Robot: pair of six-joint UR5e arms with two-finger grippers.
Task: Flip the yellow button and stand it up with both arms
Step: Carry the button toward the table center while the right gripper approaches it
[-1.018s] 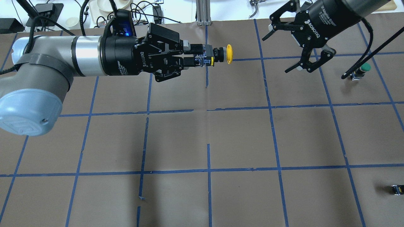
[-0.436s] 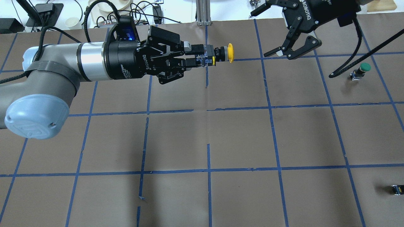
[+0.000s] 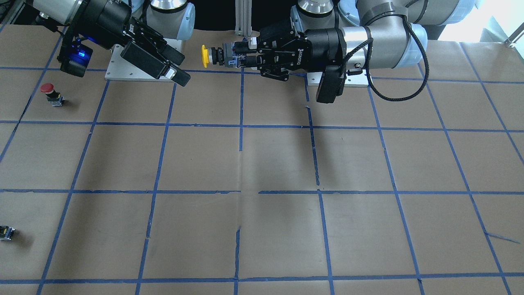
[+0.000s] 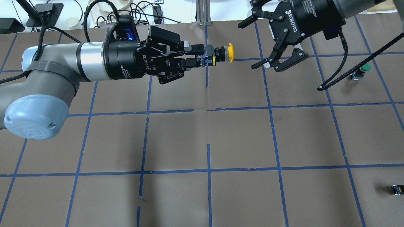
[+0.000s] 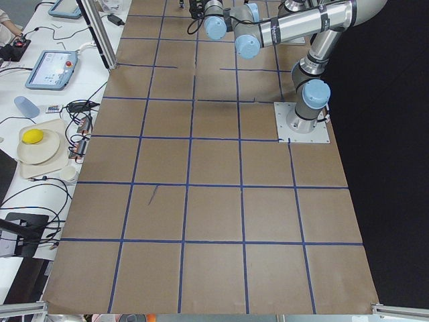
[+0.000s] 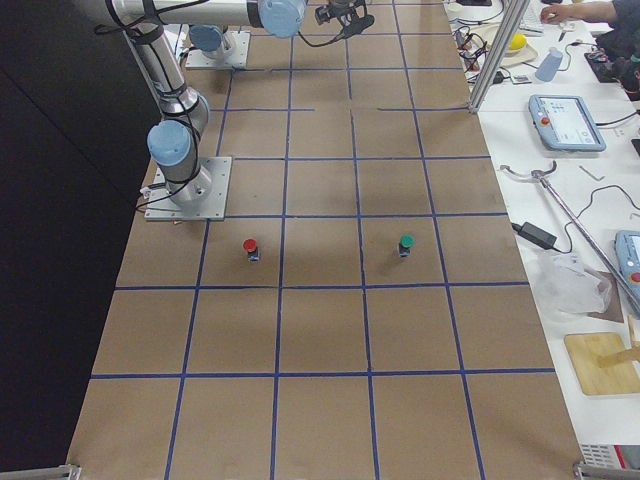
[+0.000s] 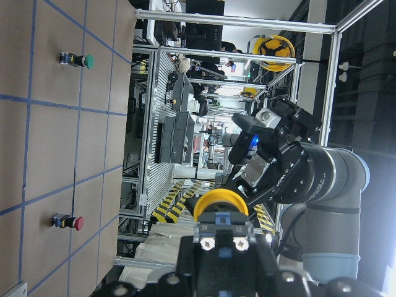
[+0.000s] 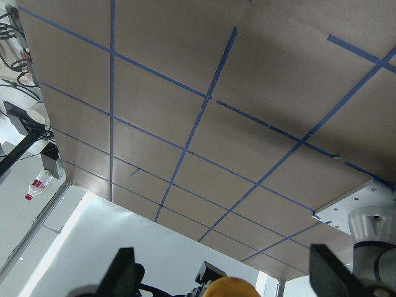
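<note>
My left gripper [image 4: 197, 55] is shut on the black-grey body of the yellow button [image 4: 230, 53] and holds it level above the table, with the cap pointing at my right gripper. In the front view the button [image 3: 205, 56] sticks out of the left gripper [image 3: 242, 57]. My right gripper [image 4: 248, 46] is open and empty, a short way from the cap and facing it; it shows in the front view [image 3: 182, 69] too. The right wrist view shows the cap [image 8: 232, 288] low between the spread fingers [image 8: 124, 272]. The left wrist view shows the cap [image 7: 221, 205] from behind.
A green-capped button [image 4: 365, 67] stands at the far right, also in the right side view [image 6: 406, 243]. A red-capped button [image 3: 48, 88] stands near my right arm's base. Its black body with a yellow mark [image 4: 397, 189] shows at the near right edge of the top view. A black cable [image 4: 344, 67] hangs from the right arm.
My right gripper has swung left and turned its open fingers toward the yellow cap. The left gripper, with the button in it, has barely moved.
</note>
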